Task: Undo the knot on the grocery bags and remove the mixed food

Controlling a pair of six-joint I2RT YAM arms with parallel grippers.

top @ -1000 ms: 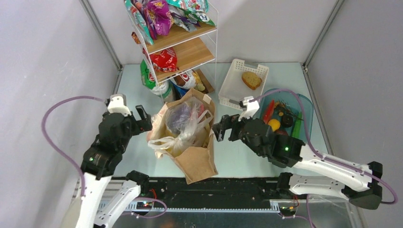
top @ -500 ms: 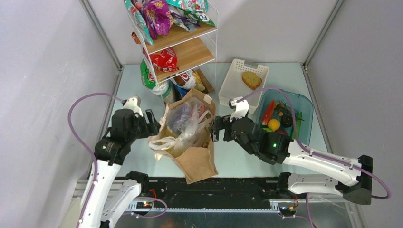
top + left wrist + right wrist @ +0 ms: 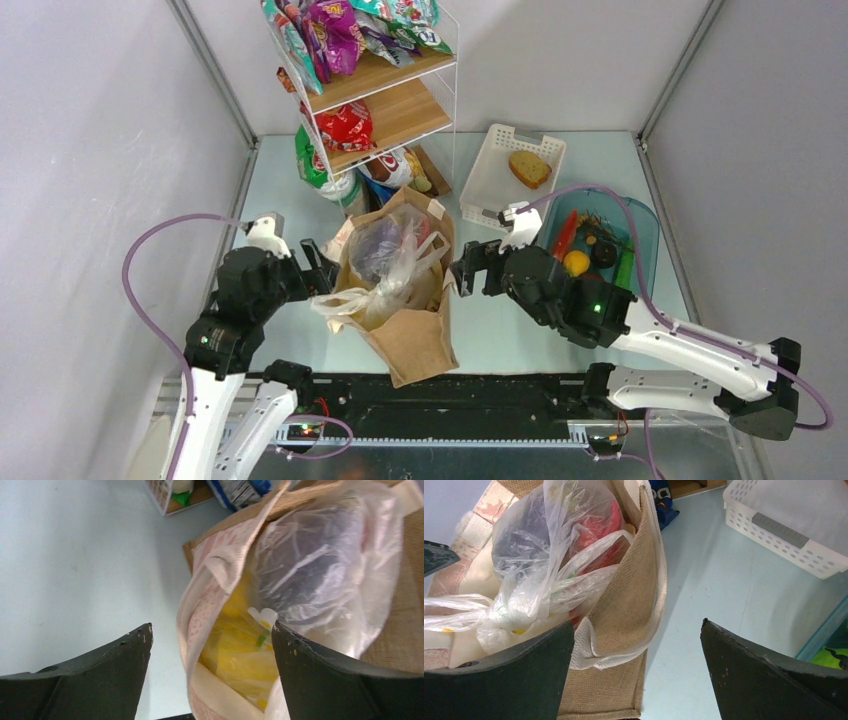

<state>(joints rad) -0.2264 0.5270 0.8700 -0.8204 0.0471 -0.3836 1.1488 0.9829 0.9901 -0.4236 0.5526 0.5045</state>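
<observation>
Entry, both tools at the bag.

The left tool (image 3: 322,268) is standing with its fingers wide apart, clamping nothing. The right tool (image 3: 463,275) is likewise holding its fingers fully apart and is empty.

The large brown coarse-weave grocery bag (image 3: 415,340) is standing upright on the pale blue-green bench (image 3: 280,180), directly between the two tools and just beside each. In the left wrist view, the bag's pink-patterned rim (image 3: 200,610) is running between the left tool's fingers. In the right wrist view, a pale fabric handle (image 3: 589,655) is hanging between the right tool's fingers, apart from both.

The thin clear plastic carrier bag (image 3: 395,265) is sitting inside the brown bag. Its loop handles are bunching into a knot (image 3: 511,612) on the left tool's side.

Showing through the plastic:
- a dark purple mass (image 3: 310,565)
- yellow pieces (image 3: 240,655) lying lower
- a red item (image 3: 596,530) ahead of the right tool

Beyond the right tool, a white slatted basket (image 3: 500,175) is carrying a brown bread slice (image 3: 529,168). A blue-tinted clear tub (image 3: 643,215) is sitting to that tool's right.

Beyond the bag, a wire-and-wood shelf (image 3: 400,115) is holding crinkly snack packets (image 3: 340,30), their print too small to read. A blue packet (image 3: 659,495) is showing white lettering, cut off and unreadable.
</observation>
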